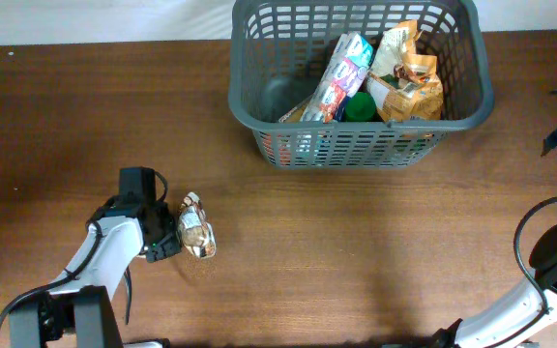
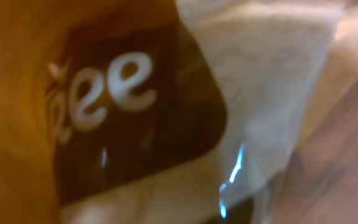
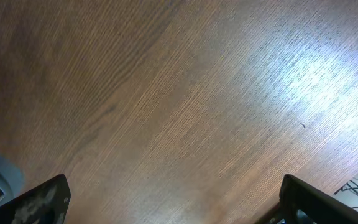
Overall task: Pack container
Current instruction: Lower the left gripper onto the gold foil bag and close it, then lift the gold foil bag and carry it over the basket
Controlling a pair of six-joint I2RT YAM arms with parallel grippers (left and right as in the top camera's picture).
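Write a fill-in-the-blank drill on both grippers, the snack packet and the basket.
1. The left gripper is beside the small packet, which rests on the ___.
2. The right gripper, over bare wood, has its jaws ___.
3. The small packet lies ___ the container.
Missing words: table; open; outside.

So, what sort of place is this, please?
Probably a robot test bench, not a home: a brown wooden table, a left robot arm and a right robot arm at its near edge, and a large dark gray plastic lattice basket holding grocery packets.
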